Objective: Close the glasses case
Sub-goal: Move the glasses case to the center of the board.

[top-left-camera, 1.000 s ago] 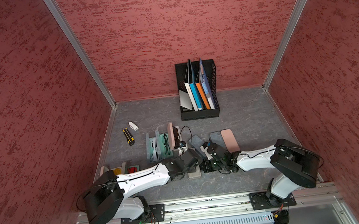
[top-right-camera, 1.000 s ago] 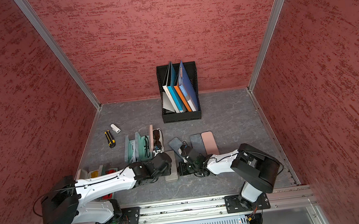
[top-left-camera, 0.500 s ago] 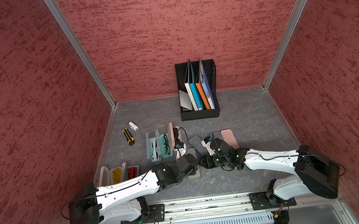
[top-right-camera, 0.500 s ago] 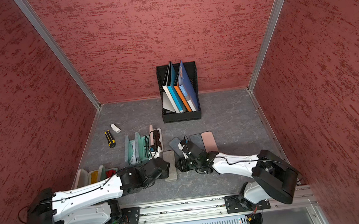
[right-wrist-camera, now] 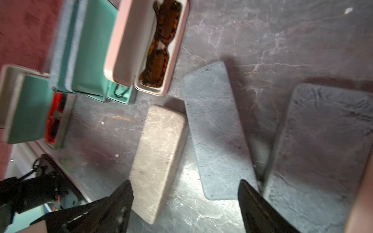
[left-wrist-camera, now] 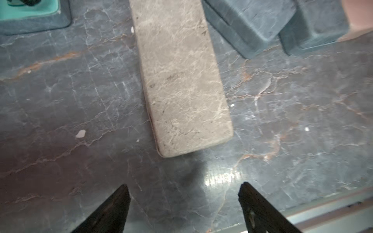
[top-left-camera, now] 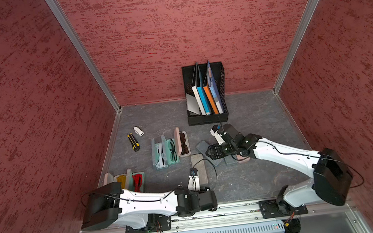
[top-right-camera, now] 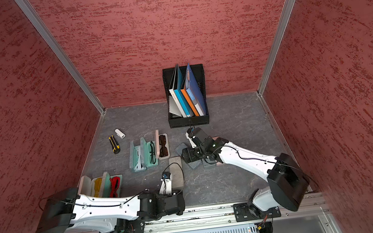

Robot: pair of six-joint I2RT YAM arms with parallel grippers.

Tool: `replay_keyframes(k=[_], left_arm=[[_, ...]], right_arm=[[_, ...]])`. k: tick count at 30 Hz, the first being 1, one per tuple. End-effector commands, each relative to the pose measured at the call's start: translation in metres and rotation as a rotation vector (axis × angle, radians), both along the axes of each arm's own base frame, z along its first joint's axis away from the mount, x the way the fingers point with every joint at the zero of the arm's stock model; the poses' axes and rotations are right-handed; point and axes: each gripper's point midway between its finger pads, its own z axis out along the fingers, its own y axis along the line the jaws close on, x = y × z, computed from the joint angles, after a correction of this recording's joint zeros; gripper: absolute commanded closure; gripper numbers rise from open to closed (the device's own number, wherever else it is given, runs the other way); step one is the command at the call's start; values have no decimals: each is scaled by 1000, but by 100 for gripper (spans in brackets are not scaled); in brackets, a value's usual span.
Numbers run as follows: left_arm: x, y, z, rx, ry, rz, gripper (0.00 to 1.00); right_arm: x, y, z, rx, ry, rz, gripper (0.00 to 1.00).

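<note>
I take the tan glasses case [top-left-camera: 198,168] to be the one to close. It lies flat on the tabletop, near the pink open case [top-left-camera: 178,142] and on the robot's side of it. Its lid is fully down, and the left wrist view shows no gap along the edge. The left arm [top-left-camera: 142,202] holds its jaws wide and empty, farther from the pink case than the tan one and clear of it. The right arm [top-left-camera: 282,156] has wide, empty jaws too, over the shut grey cases [top-left-camera: 201,147] near the pink case. I judge this closing done. The pink case and the teal cases [top-left-camera: 165,152] beside it stand open.
</note>
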Motion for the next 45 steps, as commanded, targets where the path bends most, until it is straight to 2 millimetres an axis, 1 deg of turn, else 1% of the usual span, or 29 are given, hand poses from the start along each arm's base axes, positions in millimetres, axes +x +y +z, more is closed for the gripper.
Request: replay_keyframes(k=[1, 3, 8, 9, 10, 12, 13, 14, 17, 21, 26, 27, 30, 33, 38, 45], left_arm=[[13, -8, -1, -47, -15, 48, 13], [22, -14, -2, -76, -5, 40, 13], [46, -19, -10, -70, 23, 30, 21], [51, -18, -13, -70, 33, 36, 21], [56, -18, -15, -68, 39, 38, 24], [66, -19, -19, -64, 55, 32, 35], [69, -20, -19, -59, 58, 31, 39], [74, -20, -21, -45, 61, 33, 42], [86, -20, -23, -16, 67, 38, 42], [101, -29, -23, 11, 70, 4, 43], [106, -44, -25, 34, 70, -52, 43], [106, -47, -26, 31, 73, -66, 44], [107, -56, -29, 38, 73, -101, 51], [107, -68, -30, 41, 69, -145, 51], [111, -88, -28, 66, 57, -214, 52], [119, -97, -28, 87, 39, -259, 53]], right_arm=[[-1, -11, -12, -112, 16, 47, 18], [3, -14, -13, -95, 23, 34, 18], [2, -27, -20, -81, 38, 7, 19], [1, -30, -23, -79, 41, 1, 19], [0, -33, -25, -77, 43, -4, 19], [-2, -38, -31, -76, 53, -17, 20], [-2, -40, -24, -59, 33, -22, 20], [-4, -43, -24, -56, 32, -25, 20], [-7, -49, -23, -51, 24, -34, 20], [-13, -58, -17, -39, 9, -47, 20], [-21, -71, -9, -33, -11, -64, 20], [-23, -73, -8, -31, -14, -66, 20], [-27, -77, -3, -19, -23, -69, 20], [-30, -81, 0, -15, -30, -74, 20], [-32, -82, -2, -17, -23, -74, 19], [-33, -87, -6, -16, -14, -87, 19]])
